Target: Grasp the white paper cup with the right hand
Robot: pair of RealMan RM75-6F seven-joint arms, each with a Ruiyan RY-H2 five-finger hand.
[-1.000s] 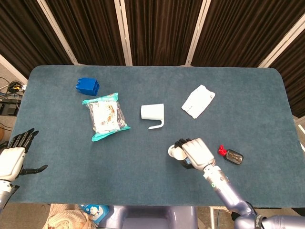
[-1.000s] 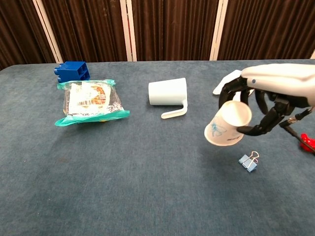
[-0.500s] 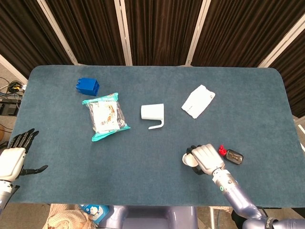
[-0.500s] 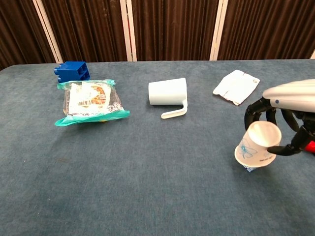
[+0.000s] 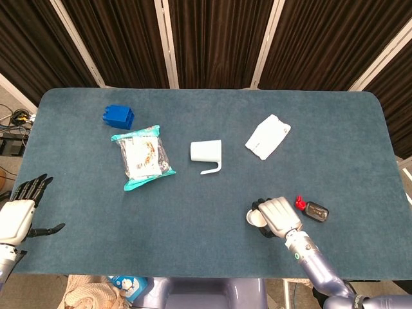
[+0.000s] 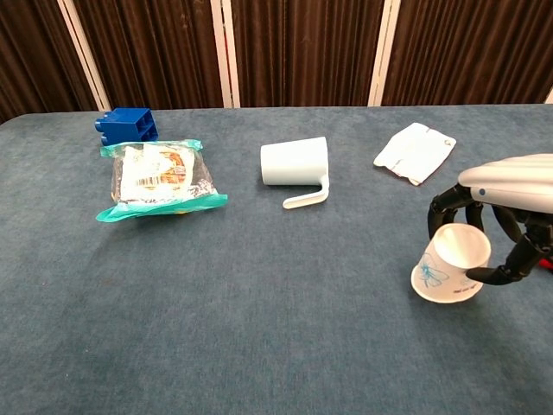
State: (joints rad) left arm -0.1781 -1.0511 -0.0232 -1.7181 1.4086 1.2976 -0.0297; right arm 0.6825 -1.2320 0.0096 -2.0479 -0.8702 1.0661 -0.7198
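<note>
Right hand (image 6: 505, 226) has its dark fingers (image 6: 442, 206) wrapped around the white paper cup (image 6: 450, 264), tilted near the blue felt table's (image 5: 212, 212) front edge. Dark bottle with a red top just beside; smooth white plastic mug (image 6: 296, 164) lies well apart. Left hand (image 5: 18, 212) idle, fingers spread.

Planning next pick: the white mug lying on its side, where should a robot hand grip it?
Grip the mug across its body, coming from above. It lies on its side, handle flat on the table toward the robot, so the round sides are free.

Matt paper cup (image 6: 449, 270), glossy plastic snack bag (image 6: 157, 180), napped blue cloth table (image 6: 259, 328).
</note>
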